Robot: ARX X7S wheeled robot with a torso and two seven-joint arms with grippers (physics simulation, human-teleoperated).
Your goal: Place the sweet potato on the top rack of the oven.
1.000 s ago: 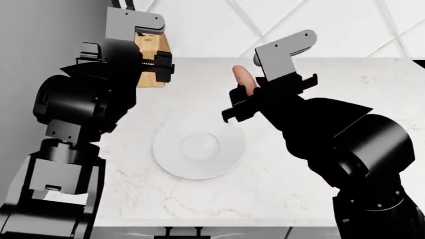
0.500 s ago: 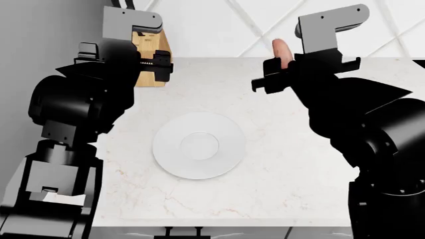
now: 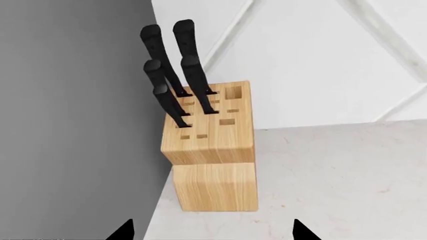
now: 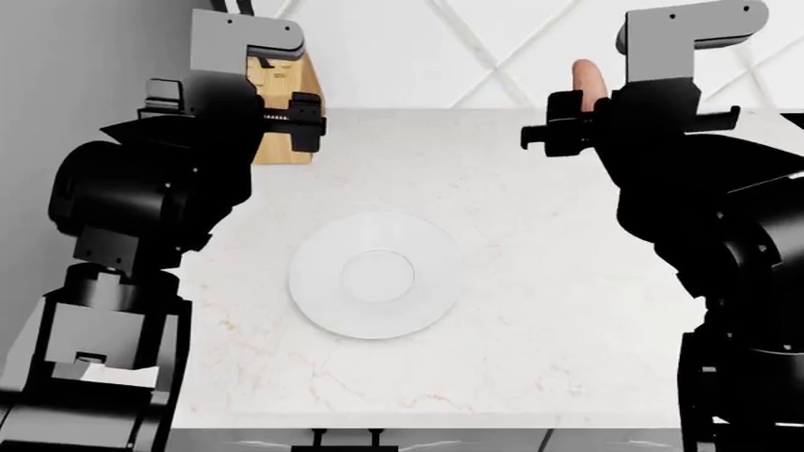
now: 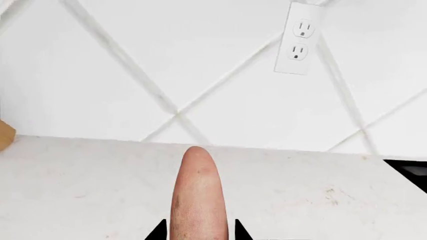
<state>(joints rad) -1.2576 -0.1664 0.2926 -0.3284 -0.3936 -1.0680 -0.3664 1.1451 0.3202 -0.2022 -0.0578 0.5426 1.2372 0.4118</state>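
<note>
The sweet potato (image 4: 586,79), pinkish-orange and tapered, stands up out of my right gripper (image 4: 581,121), held well above the marble counter (image 4: 528,282) at the right rear. In the right wrist view the sweet potato (image 5: 197,195) sits between the two black fingertips, gripper (image 5: 197,231) shut on it. My left gripper (image 4: 286,118) is at the left rear, close in front of the knife block; in the left wrist view its fingertips (image 3: 123,231) stand wide apart with nothing between them, gripper (image 3: 212,232) open. The oven and its top rack are out of view.
A white plate (image 4: 375,275) lies mid-counter. A wooden knife block (image 3: 210,150) with several black-handled knives stands at the counter's back left against a grey wall (image 3: 67,125). White tiled backsplash with an outlet (image 5: 298,37) runs behind. A black surface (image 5: 410,172) borders the counter's right end.
My right arm has risen and moved right and back with the sweet potato, away from above the plate. The left arm has barely moved.
</note>
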